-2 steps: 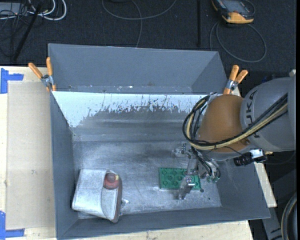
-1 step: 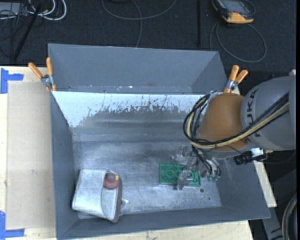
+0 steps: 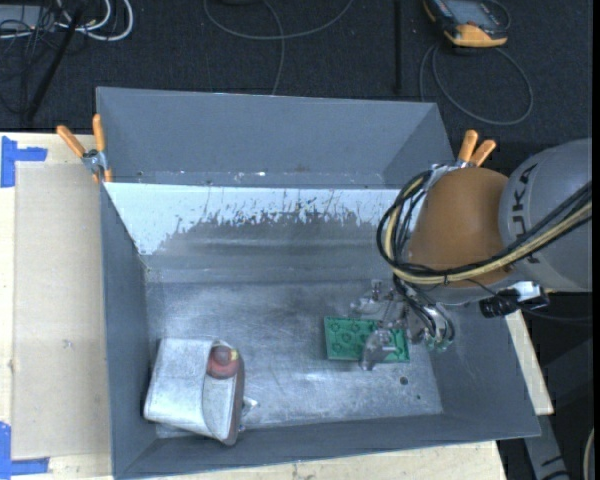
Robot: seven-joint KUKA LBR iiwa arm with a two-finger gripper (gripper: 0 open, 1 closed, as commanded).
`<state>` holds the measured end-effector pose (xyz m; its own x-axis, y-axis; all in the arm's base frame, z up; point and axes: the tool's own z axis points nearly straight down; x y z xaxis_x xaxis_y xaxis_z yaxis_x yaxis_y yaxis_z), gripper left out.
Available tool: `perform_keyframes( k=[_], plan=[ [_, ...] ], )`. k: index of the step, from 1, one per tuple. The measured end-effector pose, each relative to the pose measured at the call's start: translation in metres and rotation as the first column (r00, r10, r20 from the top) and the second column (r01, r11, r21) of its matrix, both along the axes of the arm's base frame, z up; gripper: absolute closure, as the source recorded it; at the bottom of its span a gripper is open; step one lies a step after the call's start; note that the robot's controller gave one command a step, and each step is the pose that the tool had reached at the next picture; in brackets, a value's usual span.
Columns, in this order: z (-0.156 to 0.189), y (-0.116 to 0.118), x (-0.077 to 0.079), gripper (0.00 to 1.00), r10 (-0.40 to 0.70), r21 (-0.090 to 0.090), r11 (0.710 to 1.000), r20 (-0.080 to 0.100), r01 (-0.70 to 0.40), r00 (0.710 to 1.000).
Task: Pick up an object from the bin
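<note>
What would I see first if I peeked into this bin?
The bright green flat piece, right of the middle of the bin, jumps out, with the gripper over its right edge. Next comes the silvery pouch with a reddish cap, near the front-left corner.

A pouch (image 3: 195, 393) is laid at the bin's (image 3: 280, 148) front left. A studded plate (image 3: 343, 336) is set well right of it, with the gripper (image 3: 385, 346) at its right end.

Looking down at a slant, from high up, on the grey metal bin (image 3: 270, 138). Most of it lies to the view's left of the gripper (image 3: 385, 346).
</note>
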<state>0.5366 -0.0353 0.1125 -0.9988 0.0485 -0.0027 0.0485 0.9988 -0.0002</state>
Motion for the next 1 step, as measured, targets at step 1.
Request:
perform_keyframes(
  k=[1],
  plan=[
    [0.0453, 0.0002, 0.0012, 1.00, 0.004, 0.000, 1.000, 0.001, -0.004, 1.000]
  ],
)
